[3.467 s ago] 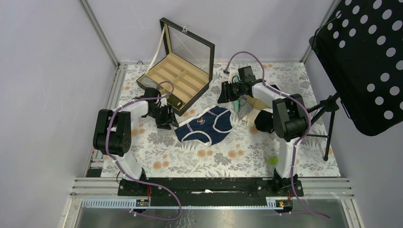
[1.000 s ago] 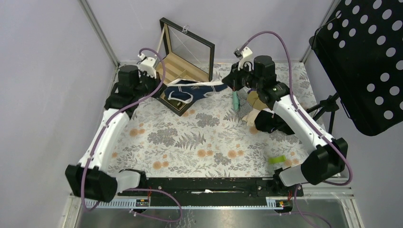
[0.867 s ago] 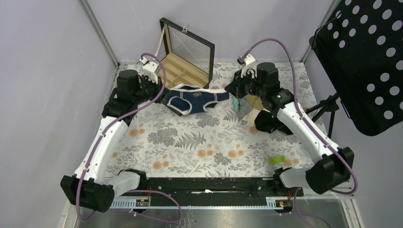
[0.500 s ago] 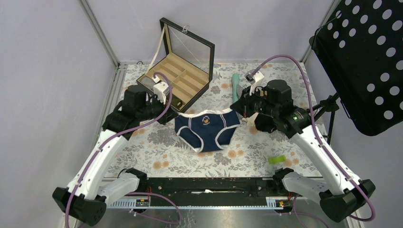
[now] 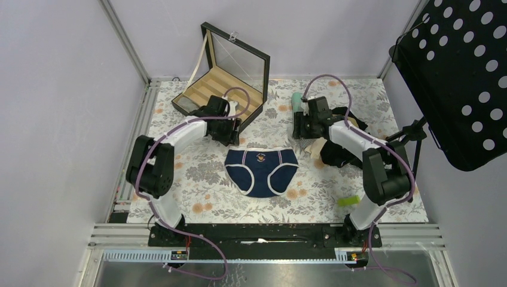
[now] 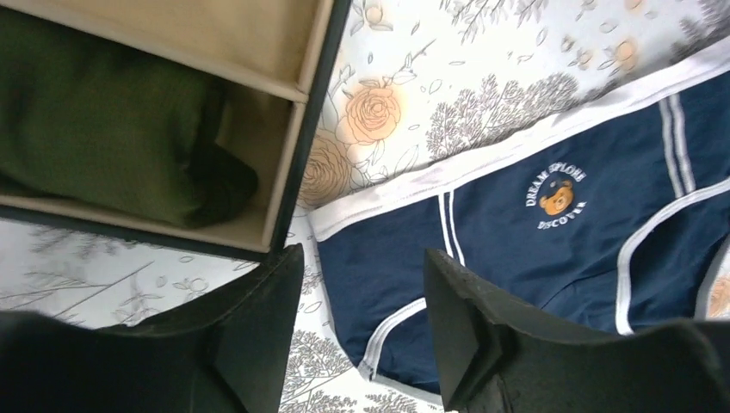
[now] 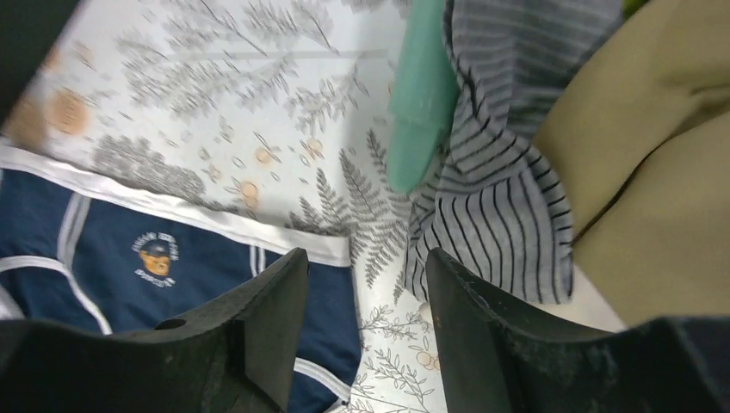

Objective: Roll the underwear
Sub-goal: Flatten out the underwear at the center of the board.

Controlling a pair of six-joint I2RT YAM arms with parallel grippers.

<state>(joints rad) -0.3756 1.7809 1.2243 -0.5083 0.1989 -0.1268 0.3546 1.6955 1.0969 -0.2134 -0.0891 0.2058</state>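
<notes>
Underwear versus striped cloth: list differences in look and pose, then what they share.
The underwear is navy with white trim; the striped cloth is grey with dark stripes. The underwear lies spread flat; the striped cloth is crumpled beside a tan garment. Both are soft fabric.

The underwear lies flat on the table, dead centre.
Your left gripper sits just behind its left waistband corner, in front of the box; your right gripper is behind the right corner, with the garment heap to its right.
</notes>
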